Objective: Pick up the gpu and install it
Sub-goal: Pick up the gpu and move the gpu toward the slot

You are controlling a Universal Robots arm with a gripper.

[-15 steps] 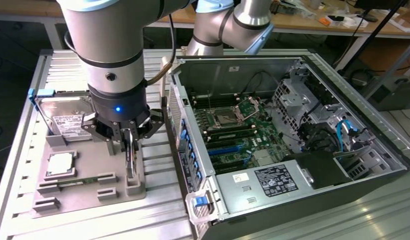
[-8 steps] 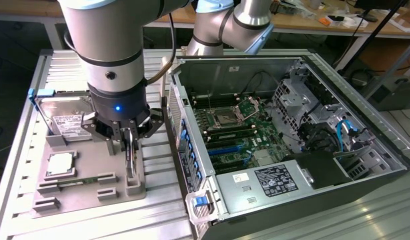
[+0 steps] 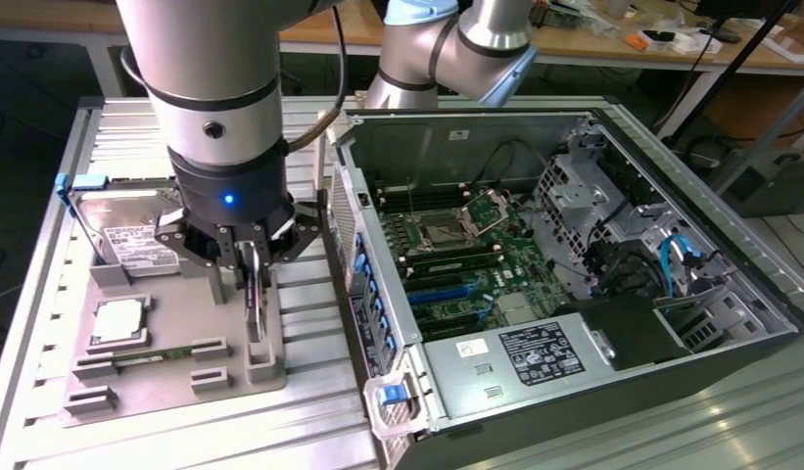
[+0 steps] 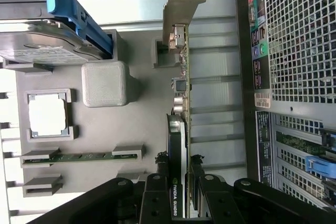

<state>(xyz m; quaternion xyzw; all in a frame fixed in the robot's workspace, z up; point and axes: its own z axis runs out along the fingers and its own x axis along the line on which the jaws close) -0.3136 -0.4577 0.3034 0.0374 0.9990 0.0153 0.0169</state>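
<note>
**Item: gpu (image 3: pixel 254 308) (image 4: pixel 181 103).** Thin card held by the gripper above the slotted posts of a grey fixture tray (image 3: pixel 166 387) (image 4: pixel 131 124). It is above the tray edge nearest the computer case (image 3: pixel 428 147) (image 4: pixel 299 40). Its silver bracket (image 4: pixel 181 3) is at the end away from the gripper.

**Gripper (image 3: pixel 252 274) (image 4: pixel 178 174).** Pointing straight down over the card, jaws narrow, one finger against each face of the gpu. The card's lower edge looks lifted from the tray.

**Same tray:**
- hard drive (image 3: pixel 127 235) (image 4: pixel 47 45), at the far end
- square processor (image 3: pixel 118 321) (image 4: pixel 47 115), at mid-tray
- green memory stick (image 3: pixel 154 354) (image 4: pixel 79 157), toward the near end

**Counter (image 3: pixel 310 431).** Slatted metal. The tray lies toward the exterior view's left edge. The case lies open toward the right, motherboard exposed.
</note>
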